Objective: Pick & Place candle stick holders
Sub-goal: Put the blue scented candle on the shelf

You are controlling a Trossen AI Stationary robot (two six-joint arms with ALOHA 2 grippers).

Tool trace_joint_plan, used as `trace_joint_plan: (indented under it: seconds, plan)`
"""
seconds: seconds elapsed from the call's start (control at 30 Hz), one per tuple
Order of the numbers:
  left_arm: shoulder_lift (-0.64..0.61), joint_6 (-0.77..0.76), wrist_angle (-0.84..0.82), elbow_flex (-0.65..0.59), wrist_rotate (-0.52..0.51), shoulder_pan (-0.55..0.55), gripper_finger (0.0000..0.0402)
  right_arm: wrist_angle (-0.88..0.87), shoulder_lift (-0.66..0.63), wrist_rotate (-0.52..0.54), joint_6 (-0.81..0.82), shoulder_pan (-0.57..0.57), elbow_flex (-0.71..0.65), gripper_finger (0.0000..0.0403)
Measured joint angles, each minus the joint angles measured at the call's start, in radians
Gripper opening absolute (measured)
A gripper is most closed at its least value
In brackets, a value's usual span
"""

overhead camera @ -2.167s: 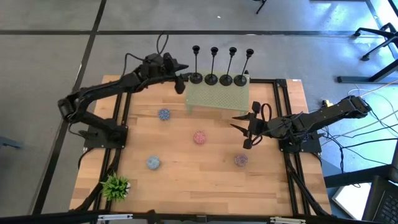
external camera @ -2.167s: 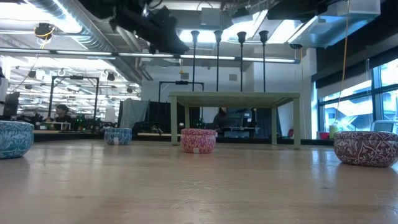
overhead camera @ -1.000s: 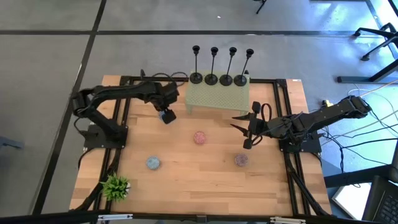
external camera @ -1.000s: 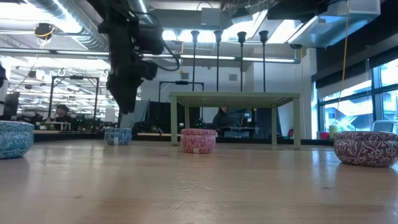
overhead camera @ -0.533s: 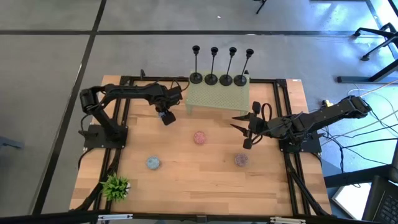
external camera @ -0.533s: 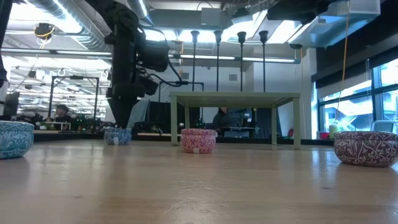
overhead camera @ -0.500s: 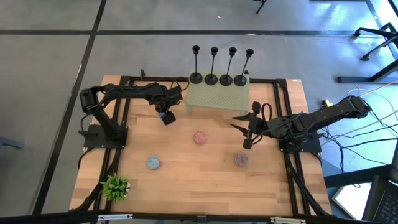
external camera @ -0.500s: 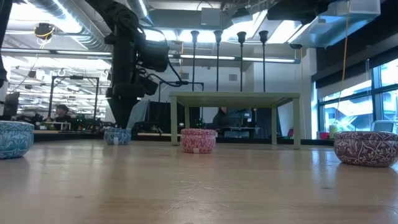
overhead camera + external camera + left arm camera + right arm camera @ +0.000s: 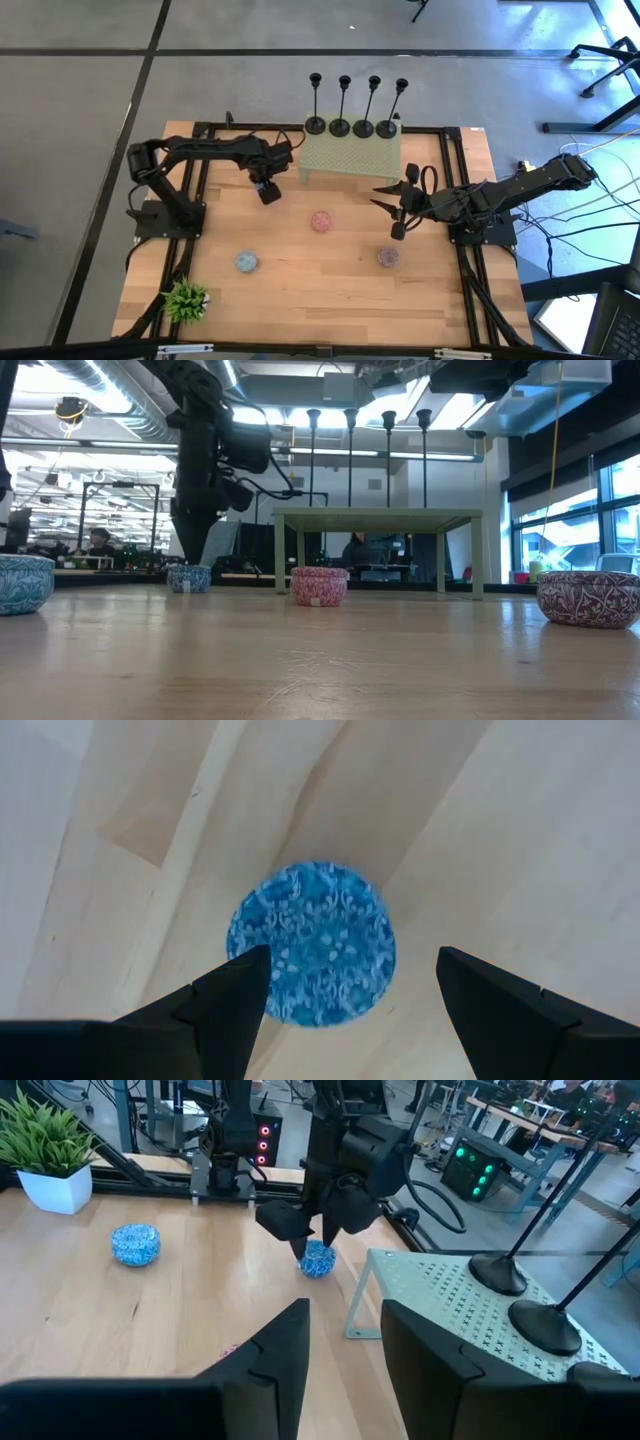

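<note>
**Candle stick holders (image 9: 339, 128) in a row at the far end**

Nearest, at the left corner of the wooden surface (image 9: 300, 290), a small green plant (image 9: 186, 299). A little farther, a blue bowl (image 9: 246, 262) on the left and a dark red bowl (image 9: 387, 257) on the right, well apart. Then a pink bowl (image 9: 321, 221) near the middle. Just past the dark red bowl, the right tool (image 9: 385, 212), up in the air, fingers spread, nothing in it. On the left, the left tool (image 9: 345, 975), pointing down just above a second blue bowl (image 9: 312, 942), fingers wide apart, grasping nothing. Farthest, a green stand (image 9: 350, 155) with little holes. Along its back edge, all four black holders, upright, side by side.
</note>
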Motion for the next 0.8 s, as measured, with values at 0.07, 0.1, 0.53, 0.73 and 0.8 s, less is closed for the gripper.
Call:
trace_joint_plan:
  seconds: [0.07, 0.1, 0.53, 0.73, 0.8]
  plan:
    - [-0.007, 0.005, -0.024, 0.0, 0.0, 0.0, 0.0283, 0.0, 0.0, 0.0, 0.0, 0.0, 0.0, 0.0131]
    - [-0.011, 0.005, -0.041, 0.0, -0.001, 0.0, 0.0283, 0.0, 0.0, 0.0, 0.0, 0.0, 0.0, 0.0131]
    - [-0.222, -0.009, -0.136, -0.058, 0.008, 0.0, 0.0283, 0.0, 0.0, 0.001, -0.002, 0.0, 0.0, 0.0131]
    - [-0.261, -0.048, 0.054, -0.201, 0.035, 0.0, 0.0283, 0.0, 0.0, 0.003, -0.003, 0.0, 0.0, 0.0131]
    - [-0.26, -0.065, 0.142, -0.226, 0.035, 0.0, 0.0283, 0.0, 0.0, 0.003, -0.003, 0.0, 0.0, 0.0131]
